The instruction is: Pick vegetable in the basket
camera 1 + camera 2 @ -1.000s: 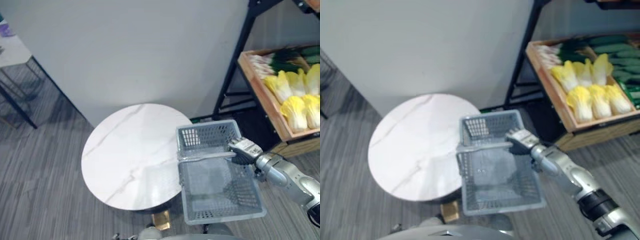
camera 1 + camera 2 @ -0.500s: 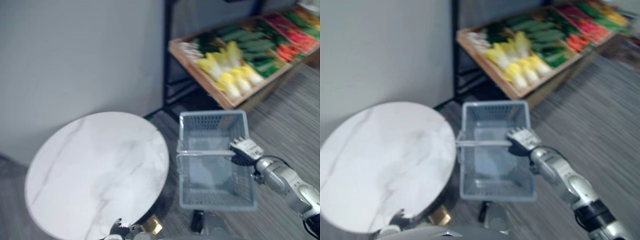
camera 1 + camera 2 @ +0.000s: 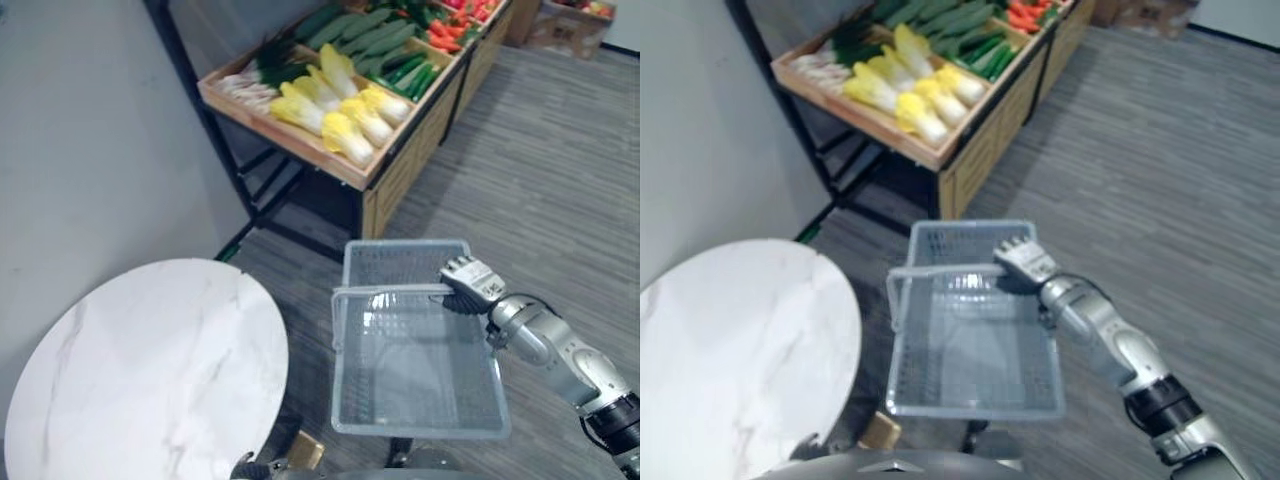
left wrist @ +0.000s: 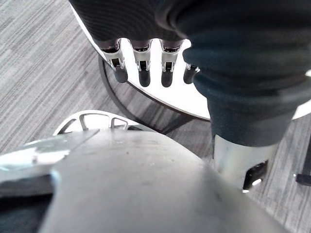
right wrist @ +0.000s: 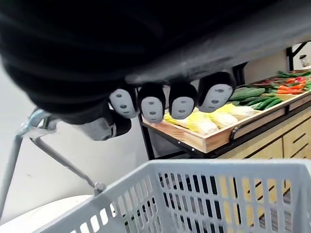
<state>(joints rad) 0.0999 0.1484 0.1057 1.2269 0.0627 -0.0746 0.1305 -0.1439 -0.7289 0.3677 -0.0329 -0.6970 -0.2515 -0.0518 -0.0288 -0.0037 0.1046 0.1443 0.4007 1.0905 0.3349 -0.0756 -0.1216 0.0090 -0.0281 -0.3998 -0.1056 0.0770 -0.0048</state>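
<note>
Still the right robot hand (image 3: 468,283) clasps the grey mesh basket (image 3: 420,430) by its handle (image 3: 385,290) (the view has swung round); vegetables (image 3: 345,120) lie in a wooden crate (image 3: 285,141) beyond; the left robot hand (image 4: 143,68) hangs slack-fingered.

Empty grey mesh basket (image 3: 420,431), level, handle (image 3: 390,290) upright; yellow-white cabbages (image 3: 345,115) well beyond it in a wooden crate (image 3: 290,145).

basket (image 3: 420,430): 1 | round counter (image 3: 150,370): 1 | wooden crate (image 3: 290,145): 1 | yellow cabbages (image 3: 345,135): 6 | green cucumbers (image 3: 365,35): a pile, too many to count
</note>
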